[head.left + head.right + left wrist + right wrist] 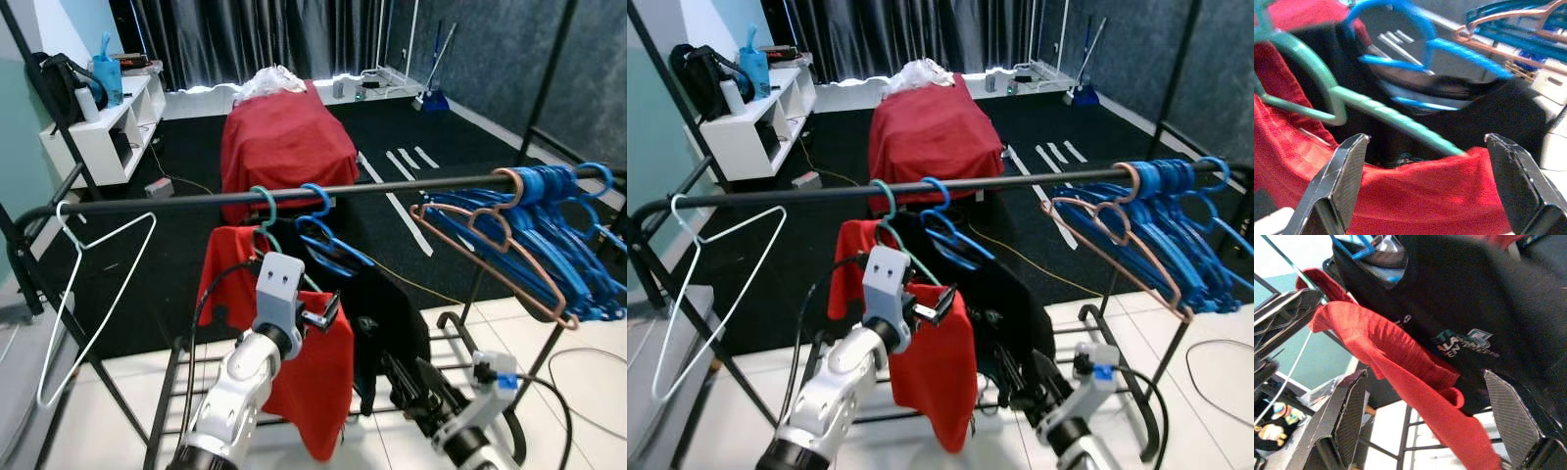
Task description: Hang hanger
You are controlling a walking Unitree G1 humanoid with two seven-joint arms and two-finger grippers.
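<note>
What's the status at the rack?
Both tools open: left tool at the red garment, right tool low, under the black garment. Green hanger hooked on rail. Nothing gripped.

Green hanger (263,209) on rail (196,200)

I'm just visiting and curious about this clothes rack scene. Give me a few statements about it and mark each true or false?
1. The green hanger hooks over the rail. True.
2. The red garment lies on the floor. False: it hangs on the green hanger.
3. The left gripper is open. True.
4. The white wire hanger carries a shirt. False: it hangs bare.
5. The blue hangers bunch at the rail's right end. True.
</note>
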